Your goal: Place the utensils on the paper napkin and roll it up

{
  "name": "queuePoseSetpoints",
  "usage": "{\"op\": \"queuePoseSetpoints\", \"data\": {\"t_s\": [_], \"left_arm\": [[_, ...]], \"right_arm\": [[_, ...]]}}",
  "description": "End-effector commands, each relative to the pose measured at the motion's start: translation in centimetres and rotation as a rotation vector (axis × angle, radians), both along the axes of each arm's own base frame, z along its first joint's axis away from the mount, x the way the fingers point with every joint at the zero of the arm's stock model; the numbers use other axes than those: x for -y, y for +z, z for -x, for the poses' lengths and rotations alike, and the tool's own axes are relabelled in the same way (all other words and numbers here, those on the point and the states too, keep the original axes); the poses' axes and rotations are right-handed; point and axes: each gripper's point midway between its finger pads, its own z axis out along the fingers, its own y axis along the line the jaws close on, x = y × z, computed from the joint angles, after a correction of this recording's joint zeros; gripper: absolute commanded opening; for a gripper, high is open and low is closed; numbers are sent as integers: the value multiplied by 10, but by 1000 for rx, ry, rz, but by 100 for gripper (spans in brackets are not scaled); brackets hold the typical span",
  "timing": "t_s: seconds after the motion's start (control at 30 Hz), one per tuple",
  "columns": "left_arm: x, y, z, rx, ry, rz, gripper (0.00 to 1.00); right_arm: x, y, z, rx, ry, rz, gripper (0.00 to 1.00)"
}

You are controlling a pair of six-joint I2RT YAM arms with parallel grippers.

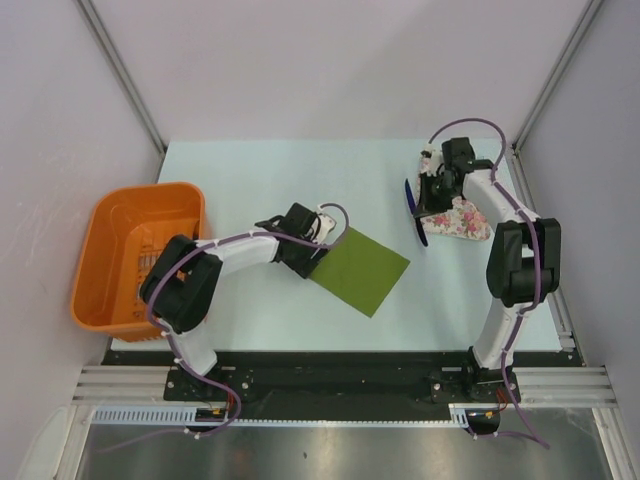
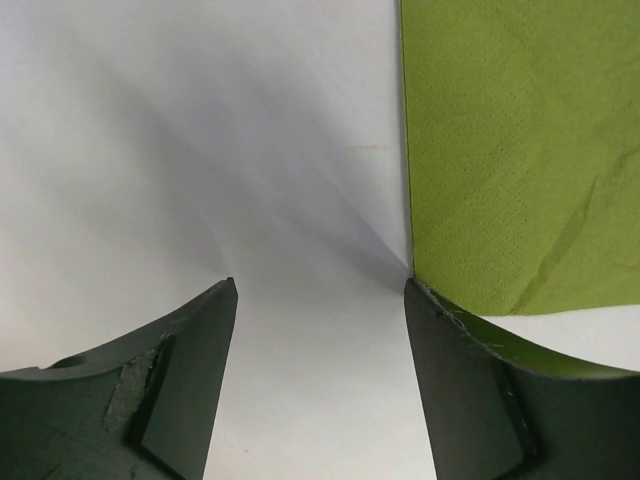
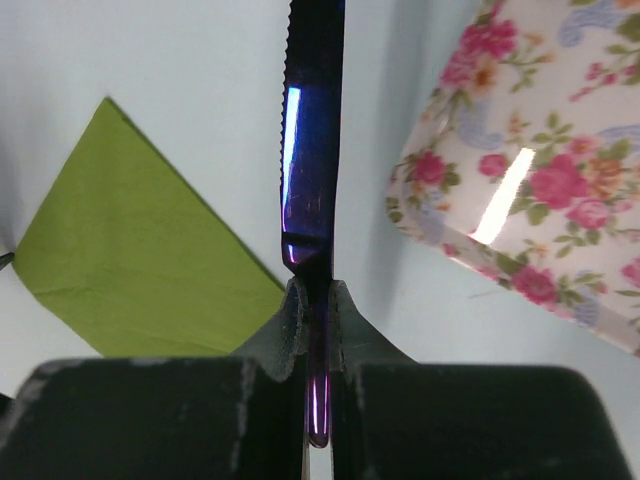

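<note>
The olive-green paper napkin (image 1: 362, 268) lies flat at the table's middle. It also shows in the left wrist view (image 2: 520, 150) and the right wrist view (image 3: 130, 260). My left gripper (image 1: 318, 238) (image 2: 320, 290) is open and empty at the napkin's left corner, and its right finger (image 2: 470, 380) touches the napkin's edge. My right gripper (image 1: 432, 192) (image 3: 318, 300) is shut on a blue-purple serrated knife (image 3: 310, 150) and holds it above the table. The knife shows just left of the floral pad.
A pink-and-white floral pad (image 1: 460, 220) (image 3: 540, 170) lies at the back right under my right gripper. An orange basket (image 1: 100, 250) stands at the table's left edge. White walls close in the back and sides.
</note>
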Motion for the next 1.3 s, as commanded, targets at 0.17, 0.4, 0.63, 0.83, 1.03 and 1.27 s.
{"op": "queuePoseSetpoints", "data": {"t_s": [0.17, 0.4, 0.63, 0.83, 1.03, 1.27], "left_arm": [[-10, 32, 3, 11, 55, 108, 86], [-32, 88, -11, 95, 157, 271, 98], [-56, 120, -14, 167, 227, 314, 100], [-64, 123, -13, 178, 253, 324, 100], [-64, 123, -14, 174, 257, 331, 100], [-63, 120, -15, 169, 256, 330, 100]], "right_arm": [[-68, 25, 25, 47, 74, -71, 0], [-132, 12, 54, 59, 175, -17, 0], [-175, -4, 64, 60, 181, -6, 0], [-190, -20, 66, 50, 126, 42, 0], [-184, -43, 68, 3, 47, 91, 0], [-183, -55, 71, -9, 19, 114, 0]]}}
